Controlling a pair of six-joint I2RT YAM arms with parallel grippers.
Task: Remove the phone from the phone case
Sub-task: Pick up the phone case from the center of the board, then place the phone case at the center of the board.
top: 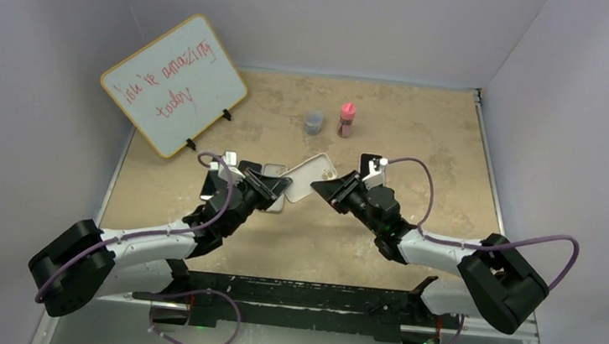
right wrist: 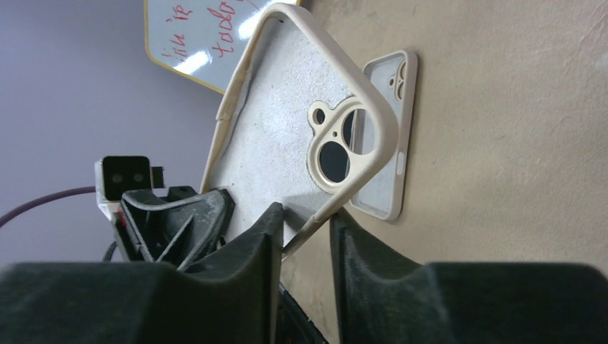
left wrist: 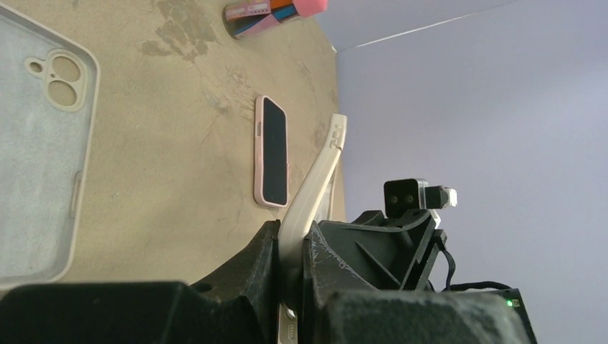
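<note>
Evidently the removal is done: the cream silicone phone case [right wrist: 287,122], empty, is clamped by the tightly closed left gripper [left wrist: 290,242]. Its rim is straddled by the right gripper [right wrist: 307,223], whose grip cannot be told. The pink-edged slim phone [left wrist: 272,150] is left flat on the tan table [left wrist: 179,186].

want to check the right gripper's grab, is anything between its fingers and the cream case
Nothing visible. The cream case has its rim in the gap between the fingers of the right gripper, and the left gripper is shut on its other end. The second case lies on the table behind, apart.
</note>
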